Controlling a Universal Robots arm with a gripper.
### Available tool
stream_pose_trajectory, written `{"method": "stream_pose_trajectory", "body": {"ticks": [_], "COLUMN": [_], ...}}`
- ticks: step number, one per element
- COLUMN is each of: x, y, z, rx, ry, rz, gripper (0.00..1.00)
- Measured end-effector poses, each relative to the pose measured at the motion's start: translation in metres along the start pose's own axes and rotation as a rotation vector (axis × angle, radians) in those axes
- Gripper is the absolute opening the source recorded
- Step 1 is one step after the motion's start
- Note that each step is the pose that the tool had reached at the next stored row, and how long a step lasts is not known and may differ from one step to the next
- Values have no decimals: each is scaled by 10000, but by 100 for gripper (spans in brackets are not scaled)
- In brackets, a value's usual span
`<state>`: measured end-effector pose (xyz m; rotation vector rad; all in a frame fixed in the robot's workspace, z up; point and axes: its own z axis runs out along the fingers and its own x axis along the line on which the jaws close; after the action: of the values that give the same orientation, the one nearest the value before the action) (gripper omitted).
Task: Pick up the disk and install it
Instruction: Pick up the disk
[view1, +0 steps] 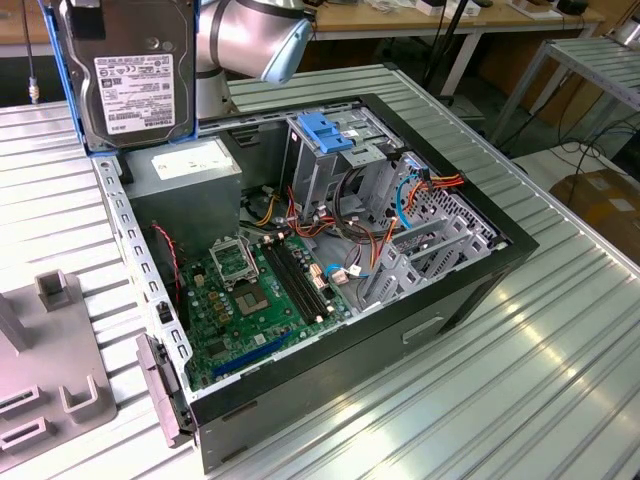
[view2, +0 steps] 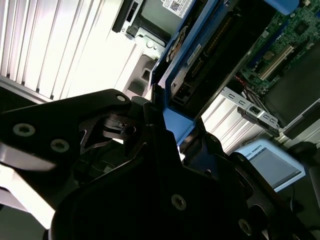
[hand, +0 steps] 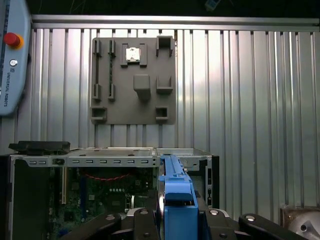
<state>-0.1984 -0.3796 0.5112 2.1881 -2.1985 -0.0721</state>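
Observation:
The disk (view1: 130, 70), a dark-grey hard drive with a white label and blue side rails, hangs upright in the air above the far-left corner of the open computer case (view1: 480, 270) in the exterior view. In the second wrist view my gripper (view2: 175, 132) is shut on the disk (view2: 200, 55), its black fingers (view2: 150, 125) clamped against the blue rail end. In the first wrist view the disk (hand: 172, 195) stands edge-on between my gripper's (hand: 175, 220) fingers, above the case.
Inside the case lie a green motherboard (view1: 255, 300), a grey power supply (view1: 190, 180) and a drive cage with a blue latch piece (view1: 325, 130). A grey fixture plate (view1: 40, 370) lies on the ribbed metal table (view1: 540, 380) at the exterior view's left.

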Motion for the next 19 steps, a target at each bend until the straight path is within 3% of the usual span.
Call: {"method": "stream_pose_trajectory", "body": {"ticks": [7, 10, 13, 19], "x": [-1, -1, -1, 24], "y": [-137, -255, -325, -439], "z": [-4, -9, -13, -19], "rx": [1, 1, 1, 0], "ry": [0, -1, 0, 0], "rz": [-1, -1, 0, -1], "gripper": [37, 37, 37, 37]}}
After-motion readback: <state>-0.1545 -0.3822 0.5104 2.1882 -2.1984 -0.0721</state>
